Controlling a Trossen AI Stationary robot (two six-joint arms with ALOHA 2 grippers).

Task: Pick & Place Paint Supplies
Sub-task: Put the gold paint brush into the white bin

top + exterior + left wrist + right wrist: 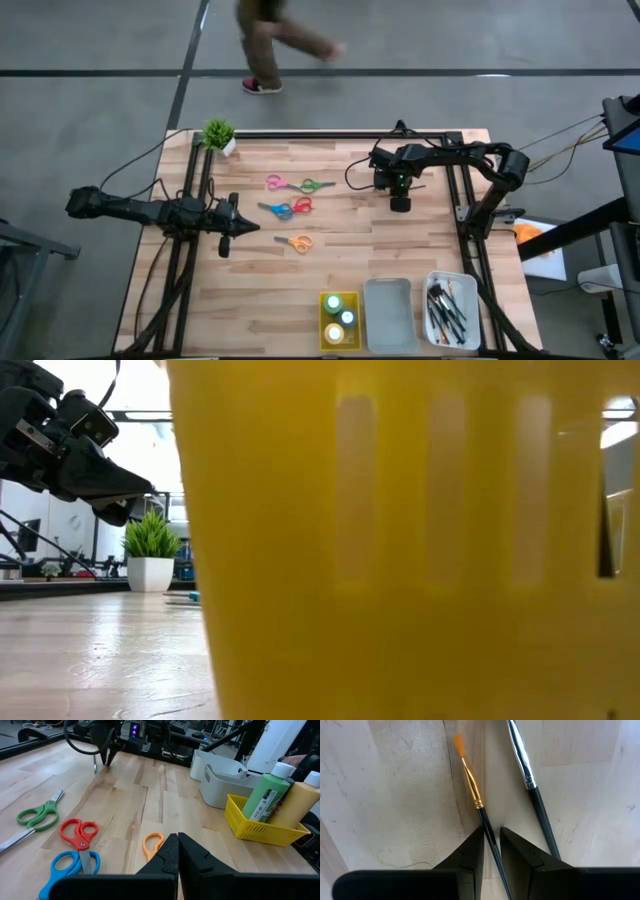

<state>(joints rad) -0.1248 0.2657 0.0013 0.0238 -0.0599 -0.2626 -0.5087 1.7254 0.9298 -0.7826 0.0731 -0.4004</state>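
Two thin brushes lie on the wooden table at the far right: one with orange bristles [470, 785] and one with a silver ferrule [530, 775]. My right gripper [491, 831] [400, 203] points down over the orange-bristled one, narrowly open, a finger on either side of its dark handle. My left gripper [177, 840] [250, 228] hovers shut at the table's left, touching nothing. Ahead of it lie orange scissors [152, 845], red [77, 832], blue [70, 867] and green ones [37, 815]. Paint bottles [340, 318] stand in the yellow tray [325, 335]. My right gripper comes from above, and its fingers lie across the orange-bristled brush's handle [487, 832], which rests on the table. A gap shows between the handle and one finger. The handle runs along the other finger's edge [479, 837]. Whether they touch, I cannot tell.
A grey tray [388, 320] and a white tray [432, 300] holding several brushes stand beside the yellow one at the near edge. A small potted plant [218, 135] stands at the far left corner. The yellow tray's wall [400, 560] blocks most of the low view. A person walks beyond the table.
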